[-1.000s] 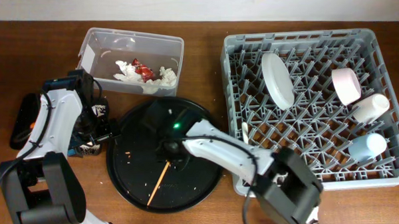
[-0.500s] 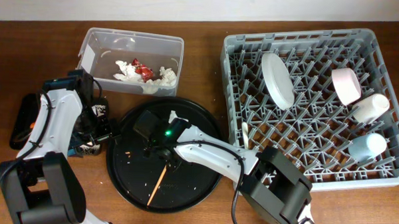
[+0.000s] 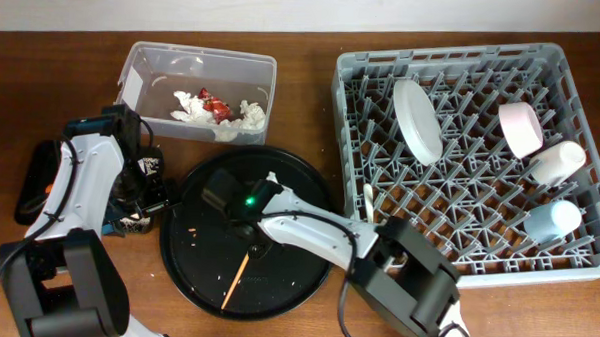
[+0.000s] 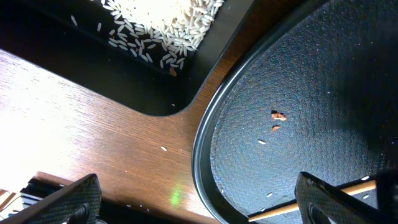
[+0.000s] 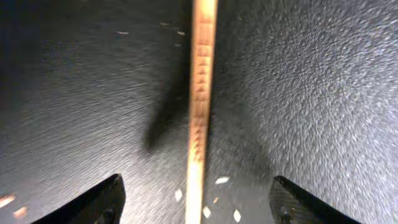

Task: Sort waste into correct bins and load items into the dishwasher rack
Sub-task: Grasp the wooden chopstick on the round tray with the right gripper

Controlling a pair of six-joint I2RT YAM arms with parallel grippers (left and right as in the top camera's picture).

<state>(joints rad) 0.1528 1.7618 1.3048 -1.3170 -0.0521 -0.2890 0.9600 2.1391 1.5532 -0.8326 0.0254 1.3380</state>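
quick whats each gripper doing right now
Left gripper: open, empty.
Right gripper: open, straddling the wooden stick, not gripping it.

The top camera looked straight down from high up at the whole table. The left wrist camera looked down from close by at the edge of the round black tray and a corner of the shallow black tray. The right wrist camera was closest, over the thin wooden stick. All three saw the round tray.
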